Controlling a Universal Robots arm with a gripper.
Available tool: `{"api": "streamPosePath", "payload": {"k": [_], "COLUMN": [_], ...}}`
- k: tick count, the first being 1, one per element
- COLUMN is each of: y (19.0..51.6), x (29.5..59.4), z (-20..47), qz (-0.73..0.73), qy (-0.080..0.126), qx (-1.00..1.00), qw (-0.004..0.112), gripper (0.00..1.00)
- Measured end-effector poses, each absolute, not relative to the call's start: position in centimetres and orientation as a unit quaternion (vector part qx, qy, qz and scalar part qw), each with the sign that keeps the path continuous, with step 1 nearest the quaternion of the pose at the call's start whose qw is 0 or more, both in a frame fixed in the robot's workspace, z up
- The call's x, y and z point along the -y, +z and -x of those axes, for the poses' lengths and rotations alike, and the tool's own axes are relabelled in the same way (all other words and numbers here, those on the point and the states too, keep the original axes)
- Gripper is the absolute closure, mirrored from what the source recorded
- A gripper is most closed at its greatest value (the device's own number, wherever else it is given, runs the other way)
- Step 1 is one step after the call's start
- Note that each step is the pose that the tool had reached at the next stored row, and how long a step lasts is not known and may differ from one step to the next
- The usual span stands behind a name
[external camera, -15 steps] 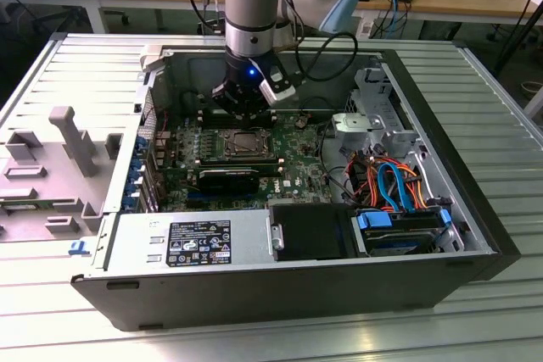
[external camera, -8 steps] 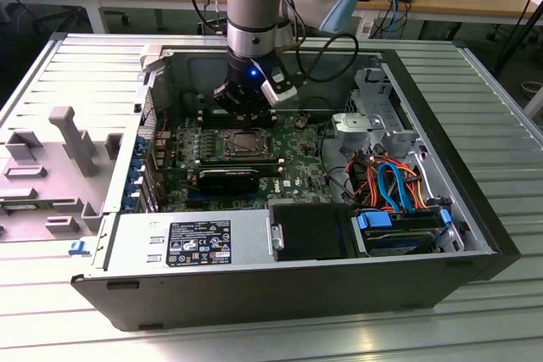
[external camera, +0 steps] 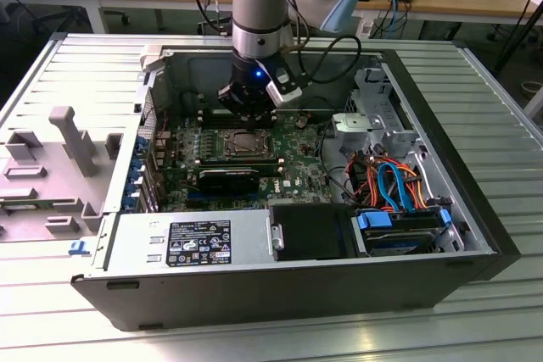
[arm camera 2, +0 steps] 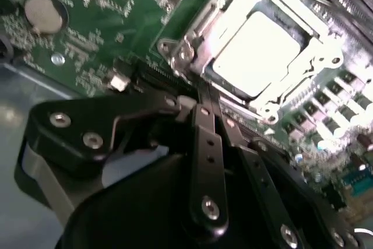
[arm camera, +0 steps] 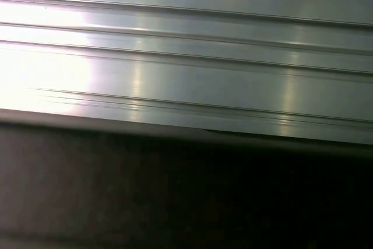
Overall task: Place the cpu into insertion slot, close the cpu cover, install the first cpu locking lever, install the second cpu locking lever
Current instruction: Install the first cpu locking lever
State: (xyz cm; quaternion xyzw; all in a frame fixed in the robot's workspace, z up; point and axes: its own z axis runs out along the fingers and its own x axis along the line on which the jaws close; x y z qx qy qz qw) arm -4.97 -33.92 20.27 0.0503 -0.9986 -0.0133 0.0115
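Gripper [arm camera 2: 204, 94] fingers pressed together, tip just beside cpu cover [arm camera 2: 192, 27] edge; cpu [arm camera 2: 256, 51] seated in insertion slot [external camera: 247, 143], cover down over it

From above I have open room over the insertion slot [external camera: 246, 143]; my gripper [external camera: 248, 116] hangs just behind it. Black card slots [external camera: 231, 178] crowd the near side, tangled cables [external camera: 392, 182] block the exterior view's right.

Glossy metal is seen on the cpu [arm camera 2: 256, 51] top, matt black metal on the gripper [arm camera 2: 204, 109], brushed ribbed aluminium on the table [arm camera: 186, 56].
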Motion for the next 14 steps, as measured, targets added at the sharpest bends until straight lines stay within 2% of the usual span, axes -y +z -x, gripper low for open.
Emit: {"api": "streamPosePath", "payload": {"k": [9,14], "y": [21.1,21.1], "x": [34.0,35.9], "z": [4.9,4.9], "qz": [-0.05,-0.05], "qy": [-0.015,-0.019], "qx": [0.999,0.998], "qw": [0.011,0.011], "gripper": [0.89,0.89]}}
